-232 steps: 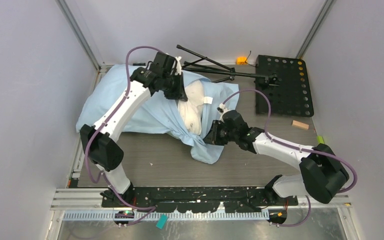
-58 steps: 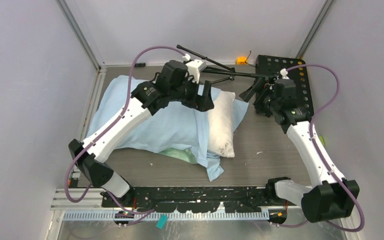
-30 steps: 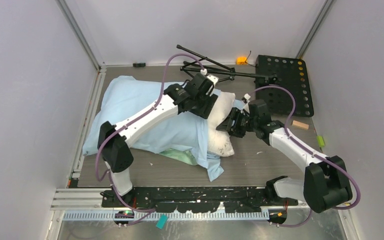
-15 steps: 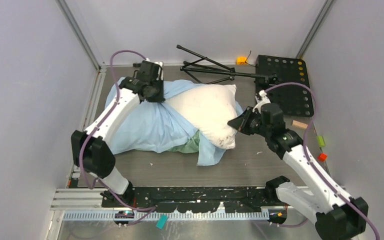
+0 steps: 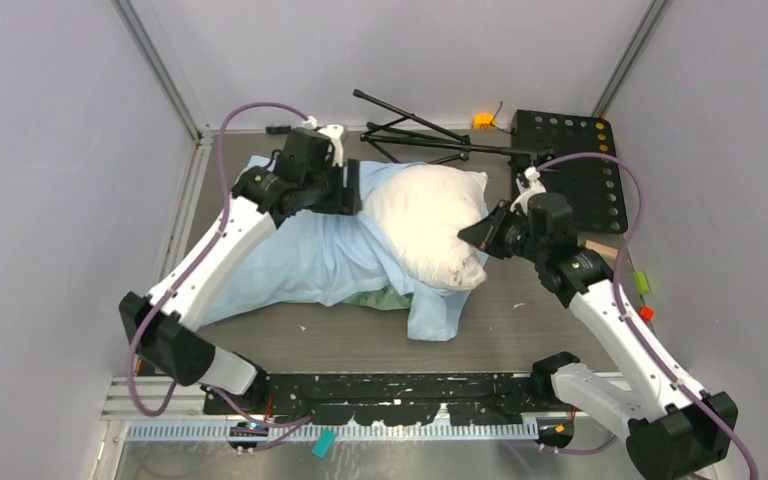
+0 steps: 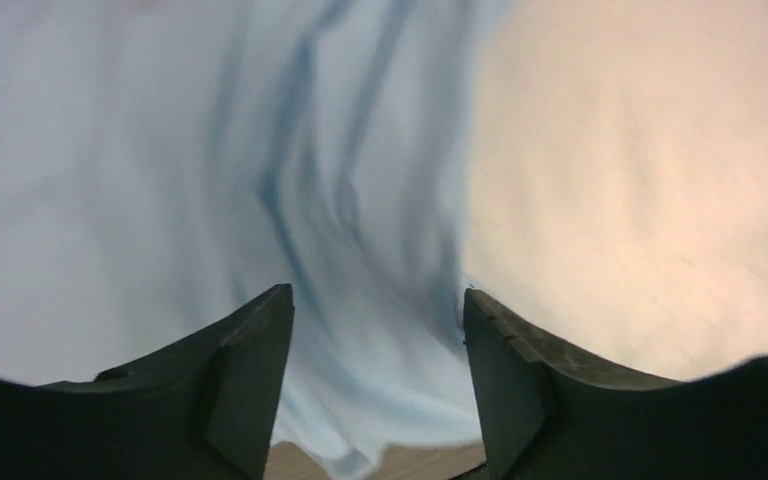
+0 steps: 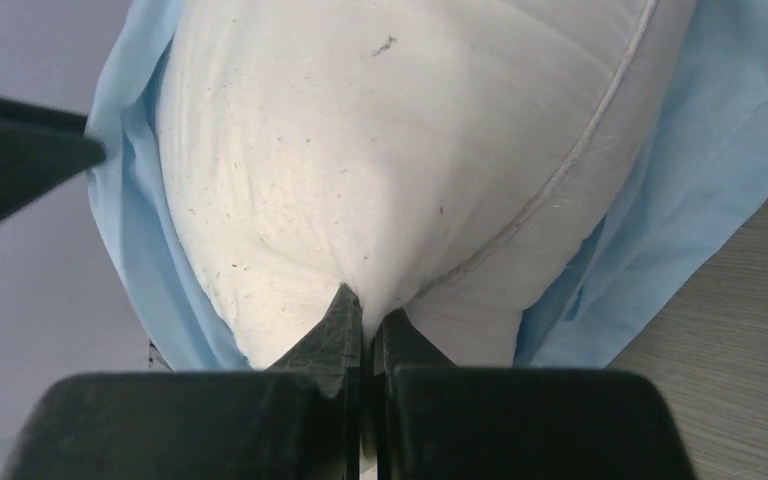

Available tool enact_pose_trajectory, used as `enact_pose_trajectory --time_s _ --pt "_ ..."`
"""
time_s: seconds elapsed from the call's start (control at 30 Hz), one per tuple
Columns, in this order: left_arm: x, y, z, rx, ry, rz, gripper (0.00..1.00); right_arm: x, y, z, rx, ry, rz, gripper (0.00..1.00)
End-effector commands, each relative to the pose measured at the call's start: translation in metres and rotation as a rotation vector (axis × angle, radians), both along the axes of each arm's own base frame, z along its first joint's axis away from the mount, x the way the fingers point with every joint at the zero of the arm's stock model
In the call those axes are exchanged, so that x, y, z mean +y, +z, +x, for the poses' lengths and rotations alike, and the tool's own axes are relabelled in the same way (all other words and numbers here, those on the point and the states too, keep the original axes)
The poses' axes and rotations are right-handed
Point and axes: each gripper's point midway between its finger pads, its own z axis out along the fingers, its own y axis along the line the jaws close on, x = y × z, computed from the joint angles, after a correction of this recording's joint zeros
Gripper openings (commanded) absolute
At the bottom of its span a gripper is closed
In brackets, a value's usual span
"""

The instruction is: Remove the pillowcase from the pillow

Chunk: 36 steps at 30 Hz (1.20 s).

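- Right hand (image 7: 365, 320) clenches a thin pinch of pillow (image 7: 380, 150); tugging could slip it.
- Left hand (image 6: 375, 330), released over pillowcase (image 6: 160, 150), leaves it free to drag along.

Matt cloth pillowcase (image 5: 300, 265), speckled cloth pillow (image 5: 425, 215)

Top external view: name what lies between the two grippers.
In the top view, the white pillow fills that stretch. The left gripper hangs open over the pillowcase at one end; the right gripper pinches the other.
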Motion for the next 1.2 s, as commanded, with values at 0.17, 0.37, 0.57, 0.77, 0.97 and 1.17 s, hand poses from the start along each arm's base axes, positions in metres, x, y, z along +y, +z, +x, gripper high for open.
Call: enact_pose_trajectory --time_s 0.17,0.37,0.57,0.77,0.97,1.17 --pt "-0.093 0.065 -0.137 -0.052 -0.306 -0.299 0.76 0.036 0.115 0.047 -0.219 0.022 0.249 0.0" --pt "-0.111 0.011 -0.162 -0.028 -0.253 -0.291 0.83 0.039 0.14 0.057 -0.247 -0.006 0.302 0.0" --pt "-0.107 -0.033 -0.141 -0.048 -0.162 -0.216 0.77 0.04 0.16 0.054 -0.267 -0.013 0.361 0.0" --pt "-0.074 -0.058 -0.112 -0.071 -0.06 -0.115 0.09 0.013 0.176 0.053 -0.317 -0.136 0.281 0.0" --pt "0.006 -0.075 -0.082 -0.041 0.127 -0.12 0.0 -0.045 0.19 0.056 -0.389 -0.388 0.101 0.0" --pt "0.083 -0.066 -0.073 -0.101 0.335 -0.129 0.0 -0.121 0.191 0.05 -0.418 -0.679 -0.118 0.0"
